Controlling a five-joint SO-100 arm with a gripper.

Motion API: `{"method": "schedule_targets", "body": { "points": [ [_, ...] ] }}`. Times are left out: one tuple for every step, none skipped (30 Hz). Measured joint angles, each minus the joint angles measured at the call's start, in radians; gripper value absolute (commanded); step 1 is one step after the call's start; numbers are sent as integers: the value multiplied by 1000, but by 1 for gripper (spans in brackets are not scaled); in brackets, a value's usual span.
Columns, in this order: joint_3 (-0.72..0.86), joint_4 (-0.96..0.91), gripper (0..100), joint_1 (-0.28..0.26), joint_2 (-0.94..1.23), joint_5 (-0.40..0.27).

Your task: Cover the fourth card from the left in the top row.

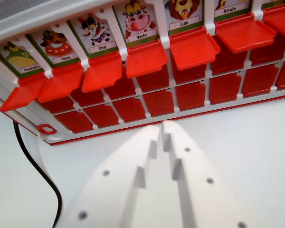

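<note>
A white game board point(204, 107) with rows of red flaps fills the upper part of the wrist view. Its top row shows animal cards with their red flaps folded down: Grenouille point(20, 58), Chien point(57, 46), Chat point(98, 33), Vache point(138, 21), Lion point(184, 12) and Girafe point(232, 5). The flap under Vache point(146, 59) lies open like the others. The two lower rows show only red covers. My white gripper point(161, 127) is shut, empty, with its tips just in front of the board's near red edge, below the Vache and Lion columns.
A black cable point(35, 166) runs down the white tabletop at the wrist view's left. A small red ring point(46, 128) sits at the board's near left corner. Bare white table point(256, 156) lies to the right of the gripper.
</note>
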Motion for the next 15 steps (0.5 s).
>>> {"method": "schedule_targets", "body": {
  "points": [
    [-21,3,0,0,-23,-9],
    [-38,5,0,0,-40,-18],
    [-54,5,0,0,-54,-29],
    [-66,5,0,0,-67,-40],
    [-75,5,0,0,-78,-49],
    [-81,5,0,0,-89,-57],
    [-86,5,0,0,-98,-63],
    [-89,5,0,0,-107,-67],
    [-91,5,0,0,-114,-72],
    [-92,5,0,0,-120,-75],
    [-92,5,0,0,-124,-80],
    [-92,5,0,0,-124,-83],
    [-92,5,0,0,-127,-84],
    [-92,5,0,0,-130,-84],
    [-95,5,0,0,-135,-84]
  ]
}}
